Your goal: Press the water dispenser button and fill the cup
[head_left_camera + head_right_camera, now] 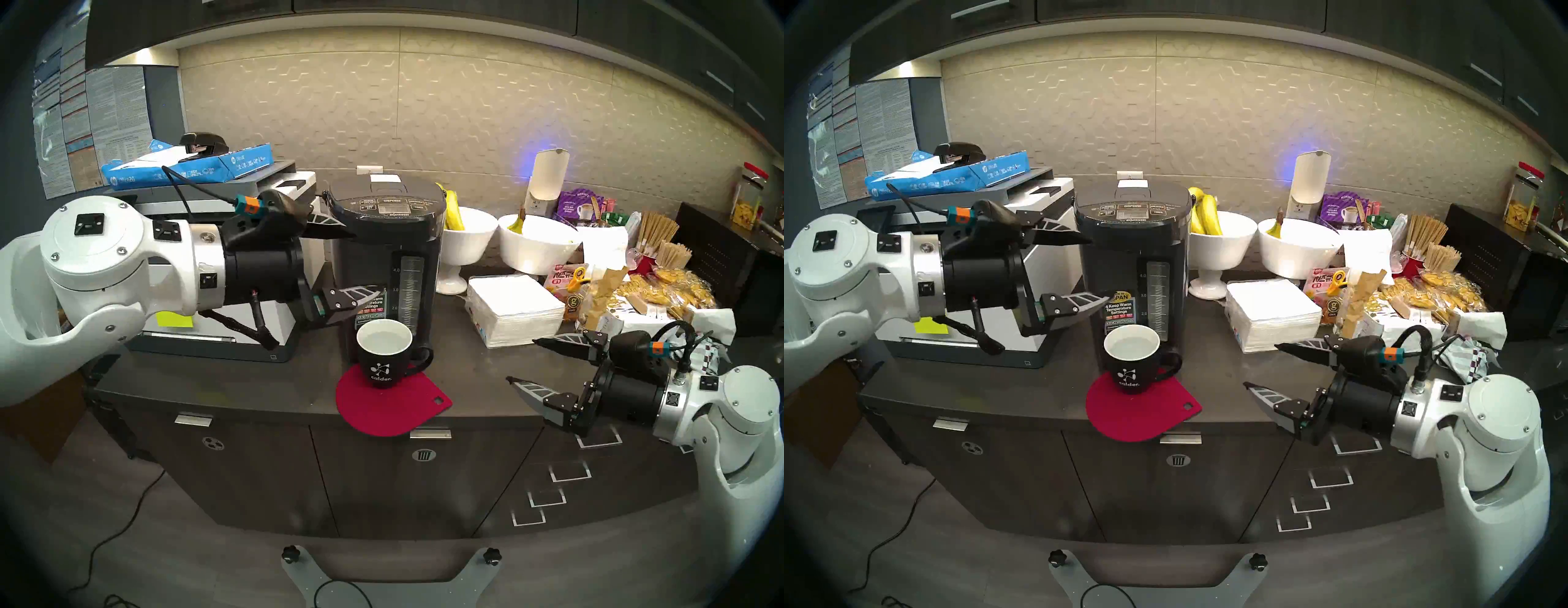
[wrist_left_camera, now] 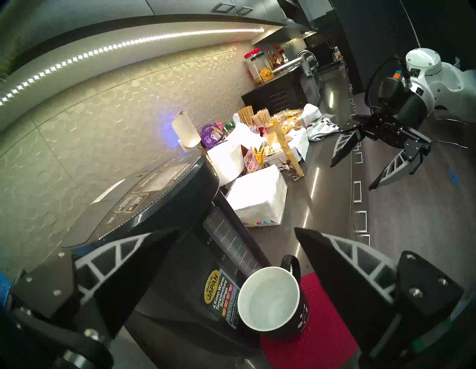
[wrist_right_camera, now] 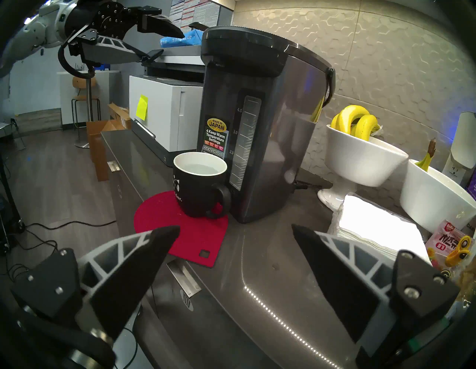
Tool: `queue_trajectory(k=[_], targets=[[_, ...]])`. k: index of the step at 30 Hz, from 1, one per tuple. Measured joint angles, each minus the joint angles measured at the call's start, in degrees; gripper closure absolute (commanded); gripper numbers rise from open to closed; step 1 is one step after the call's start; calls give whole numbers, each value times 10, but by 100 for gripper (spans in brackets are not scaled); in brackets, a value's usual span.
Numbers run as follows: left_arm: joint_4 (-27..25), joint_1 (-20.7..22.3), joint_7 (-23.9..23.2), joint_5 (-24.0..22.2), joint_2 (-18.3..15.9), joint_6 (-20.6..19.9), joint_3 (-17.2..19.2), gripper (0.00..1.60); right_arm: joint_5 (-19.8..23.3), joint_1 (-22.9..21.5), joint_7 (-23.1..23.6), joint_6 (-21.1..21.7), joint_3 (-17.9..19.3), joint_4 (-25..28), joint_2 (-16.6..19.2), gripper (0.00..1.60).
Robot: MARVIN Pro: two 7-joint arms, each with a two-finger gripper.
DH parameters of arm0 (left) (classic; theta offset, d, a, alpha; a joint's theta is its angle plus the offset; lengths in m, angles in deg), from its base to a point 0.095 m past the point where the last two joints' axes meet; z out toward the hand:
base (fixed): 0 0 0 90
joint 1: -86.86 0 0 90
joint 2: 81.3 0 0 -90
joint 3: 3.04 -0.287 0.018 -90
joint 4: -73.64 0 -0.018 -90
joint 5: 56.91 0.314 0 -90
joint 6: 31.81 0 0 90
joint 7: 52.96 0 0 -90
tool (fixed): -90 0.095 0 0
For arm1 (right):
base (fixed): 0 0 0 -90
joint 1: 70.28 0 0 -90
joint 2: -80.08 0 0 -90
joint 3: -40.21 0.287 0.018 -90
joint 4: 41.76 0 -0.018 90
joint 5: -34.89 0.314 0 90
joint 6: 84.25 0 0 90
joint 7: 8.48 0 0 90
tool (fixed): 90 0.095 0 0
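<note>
The dark grey water dispenser stands mid-counter. Its DISPENSE button lies on the top panel with nothing on it. The black cup with the "calder." logo sits on a red mat against the dispenser's front, and clear water shows inside it. My left gripper hangs open at the dispenser's left side, level with its upper half and apart from it. My right gripper is open and empty over the counter's front edge, to the right of the cup.
A white-and-grey printer stands just left of the dispenser, behind my left arm. Right of the dispenser are two white bowls with bananas, a napkin stack and piled snack packets.
</note>
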Motion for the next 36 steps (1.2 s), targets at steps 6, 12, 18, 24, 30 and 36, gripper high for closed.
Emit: queue_trajectory(k=[6, 12, 18, 24, 30, 36], targets=[[-4, -11, 24, 0, 0, 20, -1, 0, 0, 0, 0, 0, 0, 0, 0, 0], [-7, -23, 52, 0, 0, 43, -3, 0, 0, 0, 0, 0, 0, 0, 0, 0], [-11, -36, 81, 3, 0, 67, -5, 0, 0, 0, 0, 0, 0, 0, 0, 0], [-15, -47, 107, 11, 0, 90, -6, 0, 0, 0, 0, 0, 0, 0, 0, 0], [-19, -60, 136, 20, 0, 116, -9, 0, 0, 0, 0, 0, 0, 0, 0, 0], [-22, -73, 165, 30, 0, 141, -11, 0, 0, 0, 1, 0, 0, 0, 0, 0]])
